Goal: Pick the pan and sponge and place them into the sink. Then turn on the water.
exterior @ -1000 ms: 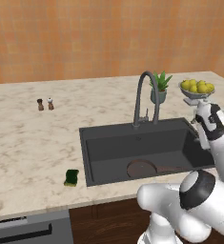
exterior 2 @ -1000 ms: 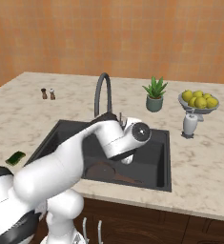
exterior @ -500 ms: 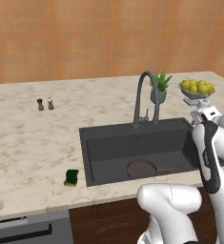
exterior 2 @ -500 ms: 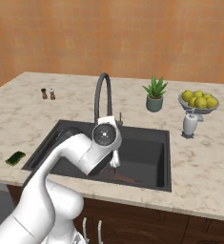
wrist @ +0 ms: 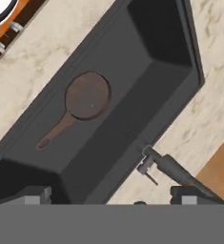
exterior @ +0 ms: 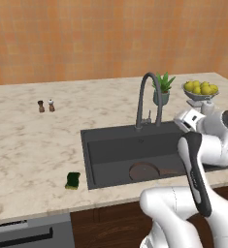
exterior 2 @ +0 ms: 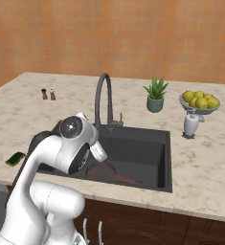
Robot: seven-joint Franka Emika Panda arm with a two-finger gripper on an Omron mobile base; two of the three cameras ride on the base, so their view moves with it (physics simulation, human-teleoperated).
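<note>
- The pan (wrist: pixel 87 96) lies flat on the floor of the sink (exterior: pixel 110 145), near the front wall and about midway along the basin.
- Its thin handle (wrist: pixel 56 130) runs along the basin's length, pointing toward the right end; in the right base view it trails off to the right of the round body (exterior 2: pixel 100 171).
- The sponge (exterior: pixel 73 180) sits on the table (exterior: pixel 33 145) just off the sink's front left corner, its long side roughly square to the table's front edge, clear of the rim.
- The faucet (exterior: pixel 148 99) arches up from behind the basin; no stream comes from it.
- The arm is folded high, elbow up, with the hand above the sink and looking straight down into it.
- The claw (wrist: pixel 111 196) hangs spread wide with nothing between its fingertips (wrist: pixel 36 194), well above the pan.
</note>
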